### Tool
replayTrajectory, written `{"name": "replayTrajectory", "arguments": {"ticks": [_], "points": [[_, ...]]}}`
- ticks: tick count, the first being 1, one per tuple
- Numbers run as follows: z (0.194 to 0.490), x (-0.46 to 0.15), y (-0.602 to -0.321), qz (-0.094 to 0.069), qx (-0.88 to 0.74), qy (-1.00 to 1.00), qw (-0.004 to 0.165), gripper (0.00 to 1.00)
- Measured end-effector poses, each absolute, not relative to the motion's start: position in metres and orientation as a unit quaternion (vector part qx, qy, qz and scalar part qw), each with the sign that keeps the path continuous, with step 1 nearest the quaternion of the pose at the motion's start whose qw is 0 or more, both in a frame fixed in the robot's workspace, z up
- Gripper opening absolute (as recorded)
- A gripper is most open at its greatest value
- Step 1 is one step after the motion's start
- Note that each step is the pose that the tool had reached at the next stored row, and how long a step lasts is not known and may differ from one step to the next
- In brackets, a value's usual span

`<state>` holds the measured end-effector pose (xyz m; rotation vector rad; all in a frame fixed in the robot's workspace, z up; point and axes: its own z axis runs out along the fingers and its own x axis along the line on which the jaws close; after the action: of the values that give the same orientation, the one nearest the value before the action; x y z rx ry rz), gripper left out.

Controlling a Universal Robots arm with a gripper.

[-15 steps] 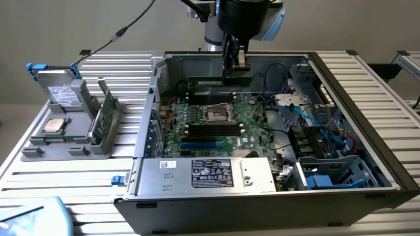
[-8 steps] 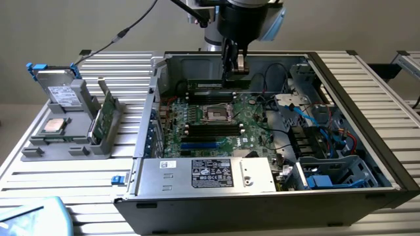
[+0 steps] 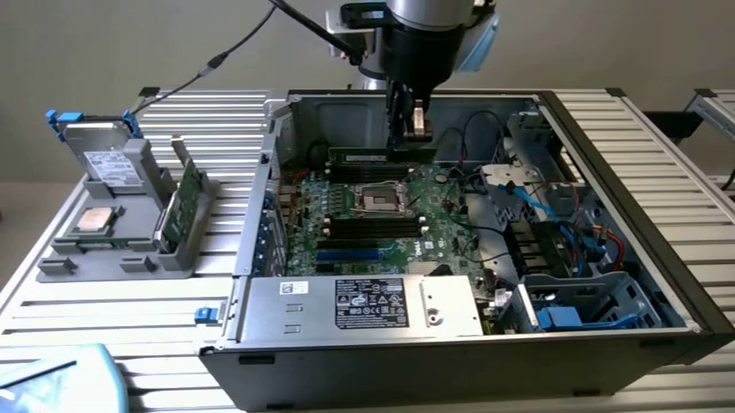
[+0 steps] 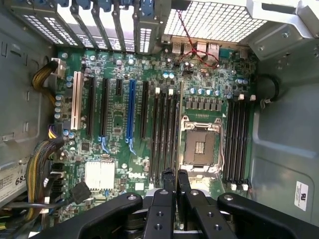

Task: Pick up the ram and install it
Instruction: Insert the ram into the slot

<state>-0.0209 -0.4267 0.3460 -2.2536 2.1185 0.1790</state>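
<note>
Grey plastic fixture [image 3: 69, 267] at the exterior view's left carries a processor chip [image 3: 98, 221] and an upright green board [image 3: 184, 206]. To its right stands the open computer case [image 3: 460, 370]. Over the motherboard [image 3: 397, 237] the gripper [image 3: 404, 142], fingers nearly closed, pinches the ram [image 3: 361, 157]. The stick hangs level at the fingertips, above the slots behind the empty processor socket [image 3: 379, 200]; whether it touches them I cannot tell.
</note>
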Motion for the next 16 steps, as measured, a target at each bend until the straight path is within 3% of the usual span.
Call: {"name": "replayTrajectory", "arguments": {"ticks": [16], "points": [[0.317,-0.021,-0.426,0.058,-0.727,0.684,0.022,0.14]]}}
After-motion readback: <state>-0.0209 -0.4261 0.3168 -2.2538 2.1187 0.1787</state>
